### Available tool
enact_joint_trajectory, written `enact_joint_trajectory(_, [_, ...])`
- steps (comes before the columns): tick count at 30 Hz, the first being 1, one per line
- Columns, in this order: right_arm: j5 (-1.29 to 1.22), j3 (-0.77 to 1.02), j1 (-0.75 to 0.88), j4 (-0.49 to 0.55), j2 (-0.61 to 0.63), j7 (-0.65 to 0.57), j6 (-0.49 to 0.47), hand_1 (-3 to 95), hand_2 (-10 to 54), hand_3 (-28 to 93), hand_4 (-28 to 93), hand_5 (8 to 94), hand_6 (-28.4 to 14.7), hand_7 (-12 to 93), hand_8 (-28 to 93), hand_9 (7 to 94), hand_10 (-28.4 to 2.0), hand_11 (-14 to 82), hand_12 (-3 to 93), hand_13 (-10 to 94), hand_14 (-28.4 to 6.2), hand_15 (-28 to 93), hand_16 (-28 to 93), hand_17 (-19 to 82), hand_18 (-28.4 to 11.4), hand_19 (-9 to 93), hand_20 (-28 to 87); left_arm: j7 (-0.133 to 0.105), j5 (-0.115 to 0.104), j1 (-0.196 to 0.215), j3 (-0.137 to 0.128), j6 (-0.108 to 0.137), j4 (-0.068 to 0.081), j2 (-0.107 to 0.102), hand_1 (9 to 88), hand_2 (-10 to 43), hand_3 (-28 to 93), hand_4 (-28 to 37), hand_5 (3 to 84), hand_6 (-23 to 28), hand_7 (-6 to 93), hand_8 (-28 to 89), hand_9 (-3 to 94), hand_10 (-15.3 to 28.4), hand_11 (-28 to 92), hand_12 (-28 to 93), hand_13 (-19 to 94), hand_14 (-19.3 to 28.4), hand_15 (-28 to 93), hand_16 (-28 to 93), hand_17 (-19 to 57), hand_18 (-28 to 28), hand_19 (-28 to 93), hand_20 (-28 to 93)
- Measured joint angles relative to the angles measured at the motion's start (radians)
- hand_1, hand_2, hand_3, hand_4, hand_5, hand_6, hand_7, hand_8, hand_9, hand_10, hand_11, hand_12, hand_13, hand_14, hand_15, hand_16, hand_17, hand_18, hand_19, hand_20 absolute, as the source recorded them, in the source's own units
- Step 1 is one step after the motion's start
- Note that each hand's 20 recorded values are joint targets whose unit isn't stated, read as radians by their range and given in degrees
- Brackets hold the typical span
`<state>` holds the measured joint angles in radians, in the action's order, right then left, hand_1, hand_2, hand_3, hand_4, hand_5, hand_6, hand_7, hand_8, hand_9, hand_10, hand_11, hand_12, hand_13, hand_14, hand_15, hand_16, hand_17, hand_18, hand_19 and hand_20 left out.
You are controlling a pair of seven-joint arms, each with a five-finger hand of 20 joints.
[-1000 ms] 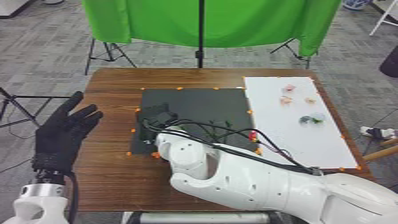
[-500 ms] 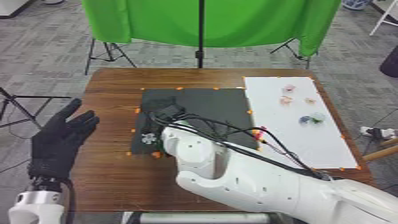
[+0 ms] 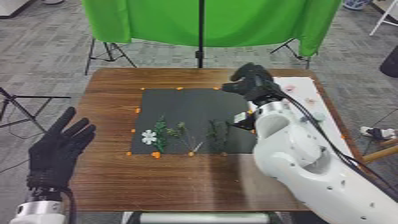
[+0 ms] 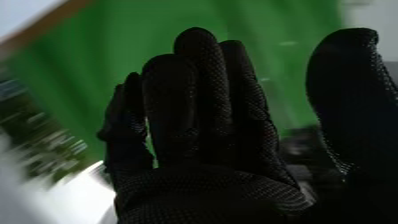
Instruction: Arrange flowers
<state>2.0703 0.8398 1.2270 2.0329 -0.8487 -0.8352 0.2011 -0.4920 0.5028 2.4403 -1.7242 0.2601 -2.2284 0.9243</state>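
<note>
In the head view my right hand [image 3: 251, 84] is over the far right part of the black mat, beside the white board [image 3: 327, 142]. In the right wrist view the right hand [image 4: 209, 125] has straight fingers and holds nothing. My left hand [image 3: 60, 152] is open at the table's left edge. On the mat [image 3: 182, 107] lie a white flower [image 3: 149, 137], a green leafy stem [image 3: 161, 131], thin sprigs [image 3: 183, 133] and a darker green stem [image 3: 217, 134]. Pale pink blooms [image 3: 289, 89] lie on the board, and a pale green-blue flower [image 3: 317, 116] is partly behind my right arm.
The brown table [image 3: 115, 185] surrounds the mat, with orange markers along the mat and board edges. A green cloth [image 3: 151, 22] hangs on a stand behind the table. My right arm crosses the table's right side, covering part of the board.
My right hand has moved from the mat's left side to its far right, uncovering the white flower and stems. The left hand has dropped slightly toward the near edge.
</note>
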Motion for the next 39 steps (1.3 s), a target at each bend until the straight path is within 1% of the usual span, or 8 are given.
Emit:
enact_joint_trajectory(8, [-0.01, 0.071, 0.09, -0.174, 0.233, -0.079, 0.04, 35.9, -9.5, 75, -28, 59.4, -1.6, 17, -13, 64.9, -15.5, 48.2, 17.0, 60, -12.6, 78, 17, 21, -27.3, 79, 46, -0.01, -0.006, 0.008, 0.017, 0.0, 0.0, -0.013, 21.9, 5.9, 82, -27.2, 33.7, 6.7, 10.7, -10, 31.9, 19.1, 17, 9, 21, 26.6, 38, -8, -10.2, 28.4, 60, -6])
enact_joint_trajectory(13, [0.019, 0.145, 0.149, -0.219, 0.241, -0.165, -0.017, 35.6, -9.5, 75, -28, 58.1, -1.0, 16, -12, 63.1, -15.8, 48.5, 17.1, 58, -12.6, 79, 17, 20, -27.5, 79, 46, -0.016, -0.011, 0.007, 0.03, 0.0, 0.003, -0.019, 22.1, 5.8, 82, -26.8, 33.7, 6.8, 10.6, -10, 31.8, 19.0, 18, 9, 21, 26.6, 38, -8, -10.2, 28.4, 59, -5])
enact_joint_trajectory(25, [0.046, 0.103, 0.178, -0.233, 0.235, -0.126, -0.023, 35.4, -9.5, 75, -28, 58.0, 0.9, 17, -13, 62.0, -15.8, 48.8, 16.9, 58, -12.3, 79, 16, 19, -28.2, 78, 48, -0.013, -0.01, 0.007, 0.03, 0.0, 0.004, -0.014, 22.8, 5.5, 82, -26.0, 34.1, 7.2, 10.6, -10, 31.9, 19.0, 18, 9, 21, 26.6, 39, -8, -10.2, 28.4, 59, -3])
enact_joint_trajectory(33, [0.049, 0.03, 0.141, -0.265, 0.22, -0.126, -0.039, 40.6, -9.5, 76, -28, 62.5, 2.8, 18, -13, 65.4, -13.9, 47.1, 16.3, 60, -11.2, 78, 16, 20, -27.8, 78, 48, 0.008, -0.004, 0.005, 0.028, -0.002, 0.005, 0.008, 22.9, 5.5, 82, -25.9, 34.2, 7.3, 10.7, -10, 31.9, 19.1, 18, 9, 21, 26.6, 39, -8, -10.3, 28.4, 58, -2])
enact_joint_trajectory(34, [0.048, 0.016, 0.131, -0.274, 0.218, -0.126, -0.041, 42.5, -9.5, 75, -28, 63.7, 3.0, 18, -14, 66.7, -13.0, 44.8, 18.0, 61, -11.0, 77, 17, 21, -27.7, 78, 48, 0.009, -0.003, 0.004, 0.028, -0.002, 0.005, 0.01, 22.9, 5.5, 82, -26.0, 34.1, 7.3, 10.8, -10, 31.8, 19.1, 18, 9, 21, 26.6, 39, -8, -10.4, 28.4, 58, -2])
enact_joint_trajectory(35, [0.05, 0.002, 0.119, -0.281, 0.217, -0.126, -0.041, 48.0, -9.5, 70, -28, 66.3, 3.1, 18, -10, 72.1, -10.5, 34.3, 24.4, 63, -10.3, 75, 19, 22, -27.0, 78, 47, 0.012, -0.002, 0.004, 0.027, -0.002, 0.005, 0.012, 22.9, 5.5, 82, -25.9, 34.2, 7.3, 10.8, -10, 31.9, 19.2, 18, 9, 21, 26.6, 39, -8, -10.4, 28.4, 58, -2])
enact_joint_trajectory(37, [0.057, -0.021, 0.091, -0.293, 0.215, -0.13, -0.041, 55.2, -9.5, 66, -28, 73.2, 2.7, 20, -3, 80.4, -7.7, 20.4, 30.9, 68, -6.9, 67, 25, 25, -25.2, 78, 46, 0.018, 0.003, 0.003, 0.025, -0.004, 0.005, 0.018, 22.7, 5.6, 82, -25.9, 34.0, 7.3, 11.2, -10, 31.6, 19.2, 18, 9, 21, 26.6, 39, -8, -10.7, 28.4, 59, -2])
enact_joint_trajectory(39, [0.061, -0.029, 0.072, -0.305, 0.208, -0.132, -0.041, 59.7, -9.5, 65, -28, 79.5, 2.4, 21, 0, 86.6, -6.3, 13.4, 32.1, 74, -3.2, 57, 30, 29, -21.8, 78, 44, 0.023, 0.006, 0.002, 0.023, -0.005, 0.006, 0.024, 22.7, 5.6, 82, -26.0, 33.9, 7.3, 11.3, -10, 31.6, 19.2, 19, 9, 20, 26.6, 39, -8, -10.7, 28.4, 58, -2])
